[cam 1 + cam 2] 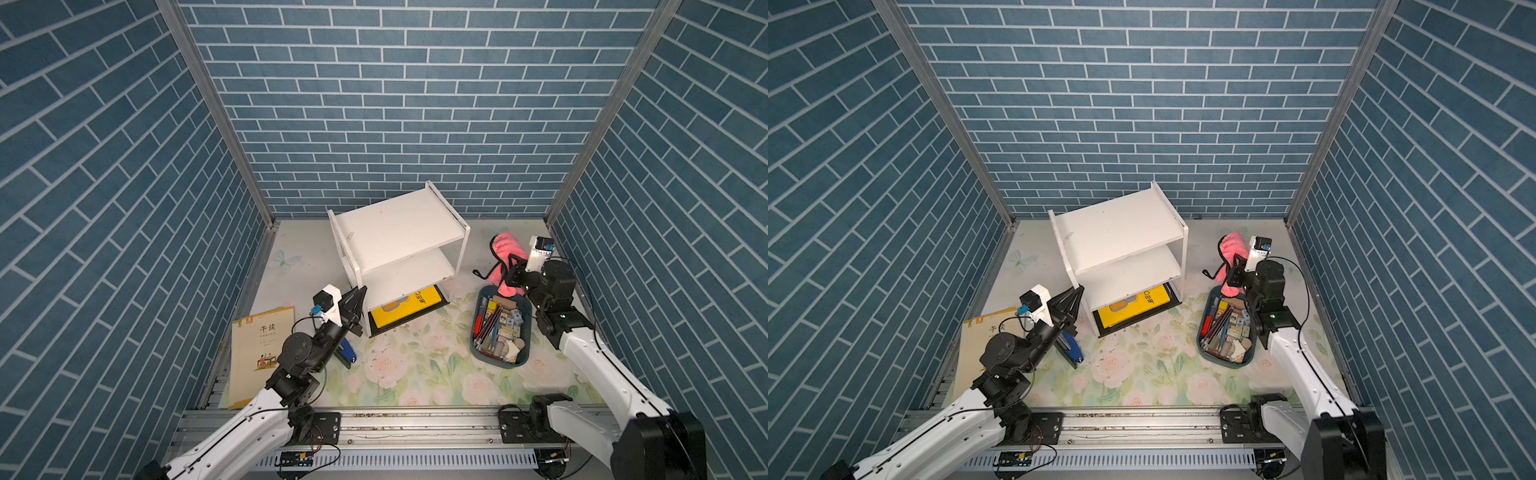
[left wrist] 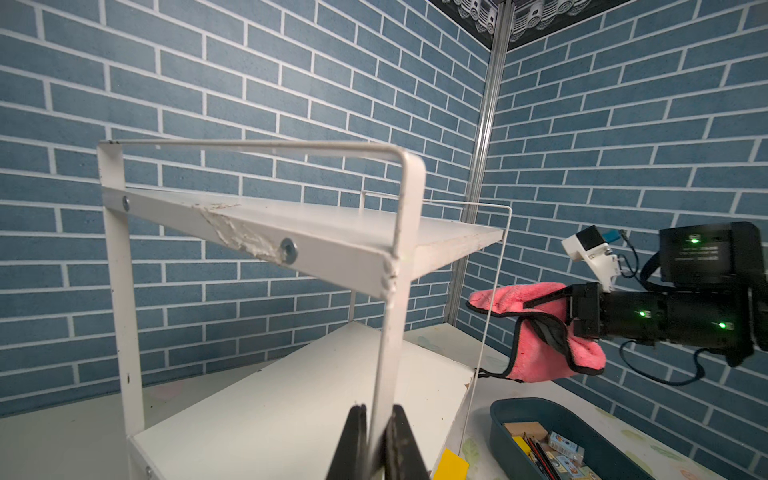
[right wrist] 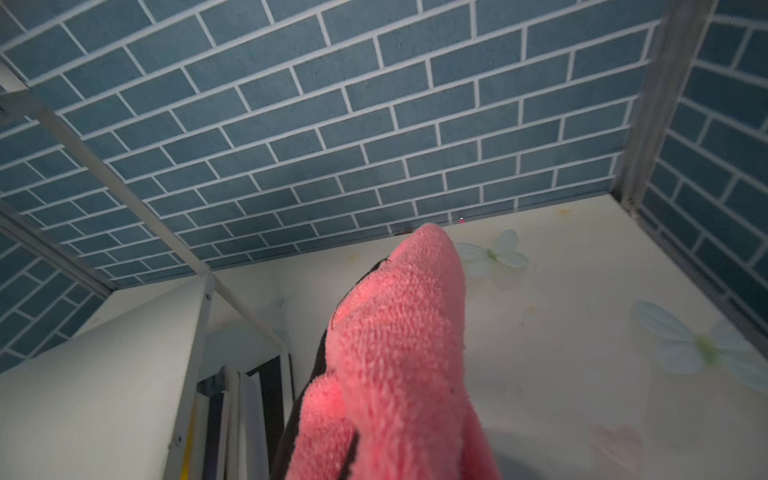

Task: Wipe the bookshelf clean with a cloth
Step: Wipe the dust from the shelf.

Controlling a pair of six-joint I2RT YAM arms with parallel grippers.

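The right gripper (image 1: 510,277) pinches the cloth (image 1: 503,245), held aloft at centre right of both top views, near the shelf (image 1: 405,264) at centre but not touching. The left gripper (image 2: 376,436) clamps the shelf's near side frame (image 2: 388,353). Best to carry the cloth over the top board (image 1: 395,228), press it flat, and sweep while the left braces.

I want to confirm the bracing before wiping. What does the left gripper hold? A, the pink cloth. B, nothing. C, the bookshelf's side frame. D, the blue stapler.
C: the left wrist view shows the left gripper shut on a slim white upright of the bookshelf; the right gripper holds the cloth.
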